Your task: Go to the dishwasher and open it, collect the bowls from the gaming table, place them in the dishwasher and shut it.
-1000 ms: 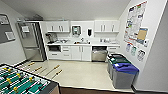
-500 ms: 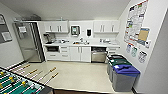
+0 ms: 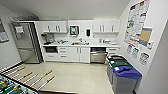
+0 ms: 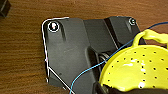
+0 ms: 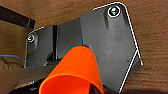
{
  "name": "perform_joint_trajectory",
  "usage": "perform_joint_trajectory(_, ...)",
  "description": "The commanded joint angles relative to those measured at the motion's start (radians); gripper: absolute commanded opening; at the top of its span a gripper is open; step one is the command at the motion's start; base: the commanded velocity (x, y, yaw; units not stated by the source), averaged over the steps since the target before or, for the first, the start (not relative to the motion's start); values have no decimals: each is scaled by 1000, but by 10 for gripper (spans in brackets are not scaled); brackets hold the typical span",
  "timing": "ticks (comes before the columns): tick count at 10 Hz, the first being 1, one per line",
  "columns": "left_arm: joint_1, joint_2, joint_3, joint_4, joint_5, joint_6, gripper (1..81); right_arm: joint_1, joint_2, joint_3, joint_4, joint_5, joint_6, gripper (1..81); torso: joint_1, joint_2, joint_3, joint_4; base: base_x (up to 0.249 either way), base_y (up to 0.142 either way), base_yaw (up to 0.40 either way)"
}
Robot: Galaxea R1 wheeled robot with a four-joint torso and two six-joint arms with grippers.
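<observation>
The dishwasher (image 3: 98, 56) stands shut under the counter (image 3: 82, 45) ahead. A yellow-green bowl (image 4: 140, 72) and an orange bowl (image 5: 75, 75) loom cut off; either claw's grip I cannot tell.

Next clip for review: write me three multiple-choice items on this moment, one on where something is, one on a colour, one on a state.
1. Where is the dishwasher?
A. Under the counter, right of the white cabinet doors
B. Beside the fridge
C. Next to the table-football table

2. What colour is the lid of the nearest bin?
A. Green
B. Blue
C. Red

3. How does the dishwasher door stand?
A. Folded fully down
B. Taken off
C. Upright, not folded down

Answers:
1 A: in the head view its steel front sits below the counter, right of the white doors.
2 B: the closest bin's lid is blue; the ones behind it are darker.
3 C: the front stands upright under the counter, with nothing folded down onto the floor.
</observation>
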Motion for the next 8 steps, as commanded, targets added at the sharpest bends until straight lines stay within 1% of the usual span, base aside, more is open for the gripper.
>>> perform_joint_trajectory(1, -46, -20, 5, 13, 29, 9, 10, 53, -6, -3, -5, -35, -6, 10, 0, 0, 0, 0, 156, -63, 0)
perform_joint_trajectory(6, -46, -23, 5, 14, 29, 9, 10, 55, -3, -3, -5, -42, -6, 10, -1, 0, 0, 0, 156, -63, 0)
perform_joint_trajectory(8, -46, -25, 5, 13, 29, 9, 10, 55, -3, -3, -5, -42, -6, 10, -1, 0, 0, 0, 157, 0, 0)
